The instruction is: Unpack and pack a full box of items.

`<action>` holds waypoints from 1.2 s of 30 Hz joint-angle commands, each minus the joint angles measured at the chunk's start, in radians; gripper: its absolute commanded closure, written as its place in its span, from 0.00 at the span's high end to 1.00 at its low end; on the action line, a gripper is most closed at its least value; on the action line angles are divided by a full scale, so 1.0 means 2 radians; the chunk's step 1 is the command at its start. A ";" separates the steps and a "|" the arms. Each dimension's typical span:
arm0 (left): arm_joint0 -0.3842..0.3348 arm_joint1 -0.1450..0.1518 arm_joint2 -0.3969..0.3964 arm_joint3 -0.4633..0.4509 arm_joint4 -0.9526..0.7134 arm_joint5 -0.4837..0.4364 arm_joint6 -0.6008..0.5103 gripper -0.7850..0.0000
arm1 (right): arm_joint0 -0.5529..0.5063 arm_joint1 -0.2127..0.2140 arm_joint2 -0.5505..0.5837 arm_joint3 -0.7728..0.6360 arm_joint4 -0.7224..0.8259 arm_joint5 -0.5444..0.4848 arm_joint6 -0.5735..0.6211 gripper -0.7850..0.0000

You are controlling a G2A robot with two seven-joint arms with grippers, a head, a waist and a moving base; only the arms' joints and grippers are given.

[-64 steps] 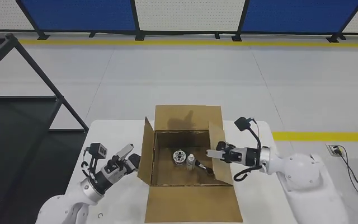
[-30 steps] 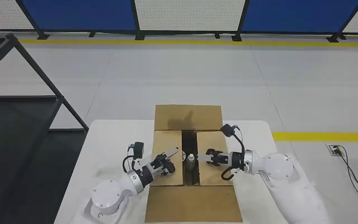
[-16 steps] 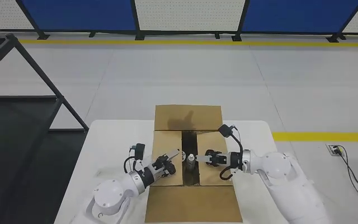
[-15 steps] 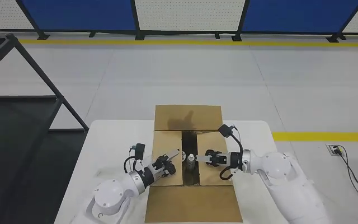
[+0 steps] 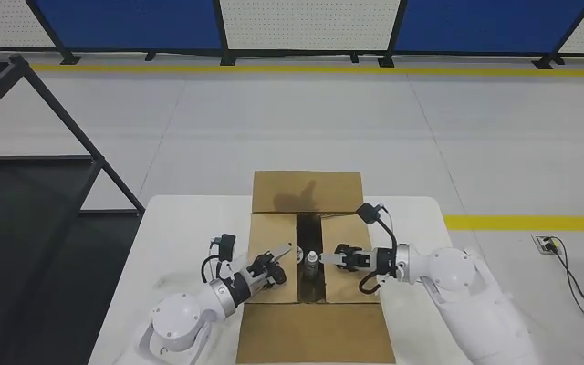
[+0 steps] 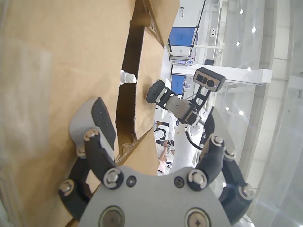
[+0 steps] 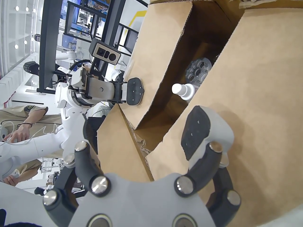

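Since the box [image 5: 315, 333] is light corrugated cardboard, its flaps are probably stiff yet springy and best pressed flat near their free edges. It sits in the middle of the counter [image 5: 178, 246]. The left pincer [image 5: 281, 259], fingers apart and holding nothing, lays one pad on the left flap [image 5: 272, 228]. In the gap between the flaps a white bottle [image 5: 311, 261] stands upright, and its cap may foul the flaps. A dark toothed disc [image 7: 198, 68] lies beside it. The right pincer [image 5: 339, 256], also spread and empty, rests on the right flap [image 5: 342, 290].
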 commanded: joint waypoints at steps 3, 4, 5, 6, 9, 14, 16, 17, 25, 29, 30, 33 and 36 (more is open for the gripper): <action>0.008 0.001 -0.011 -0.015 -0.006 -0.007 0.001 1.00 | -0.006 0.003 0.007 -0.017 0.007 -0.007 0.003 1.00; 0.010 0.001 -0.014 -0.020 -0.008 -0.009 0.001 1.00 | -0.008 0.004 0.010 -0.023 0.008 -0.008 0.005 1.00; 0.012 0.002 -0.018 -0.025 -0.010 -0.012 0.001 1.00 | -0.010 0.005 0.013 -0.029 0.011 -0.011 0.007 1.00; 0.015 0.002 -0.021 -0.030 -0.011 -0.015 0.000 1.00 | -0.012 0.006 0.017 -0.036 0.015 -0.014 0.009 1.00; 0.023 0.003 -0.031 -0.045 -0.018 -0.020 0.001 1.00 | -0.023 0.011 0.032 -0.060 0.025 -0.025 0.014 1.00; 0.039 0.005 -0.060 -0.078 -0.040 -0.045 -0.001 1.00 | -0.051 0.021 0.069 -0.112 0.058 -0.048 0.036 1.00; 0.050 0.008 -0.080 -0.092 -0.047 -0.060 -0.006 1.00 | -0.064 0.026 0.088 -0.131 0.083 -0.059 0.055 1.00; 0.057 0.009 -0.092 -0.098 -0.052 -0.069 -0.008 1.00 | -0.070 0.028 0.097 -0.139 0.092 -0.062 0.070 1.00; 0.130 0.020 -0.221 -0.115 -0.098 -0.127 -0.042 1.00 | -0.077 0.034 0.114 -0.152 0.073 -0.053 0.087 1.00; 0.130 0.020 -0.221 -0.115 -0.098 -0.127 -0.042 1.00 | -0.077 0.034 0.114 -0.152 0.073 -0.053 0.087 1.00; 0.130 0.020 -0.221 -0.115 -0.098 -0.127 -0.042 1.00 | -0.077 0.034 0.114 -0.152 0.073 -0.053 0.087 1.00; 0.130 0.020 -0.221 -0.115 -0.098 -0.127 -0.042 1.00 | -0.077 0.034 0.114 -0.152 0.073 -0.053 0.087 1.00; 0.130 0.020 -0.221 -0.115 -0.098 -0.127 -0.042 1.00 | -0.079 0.034 0.113 -0.156 0.077 -0.052 0.082 1.00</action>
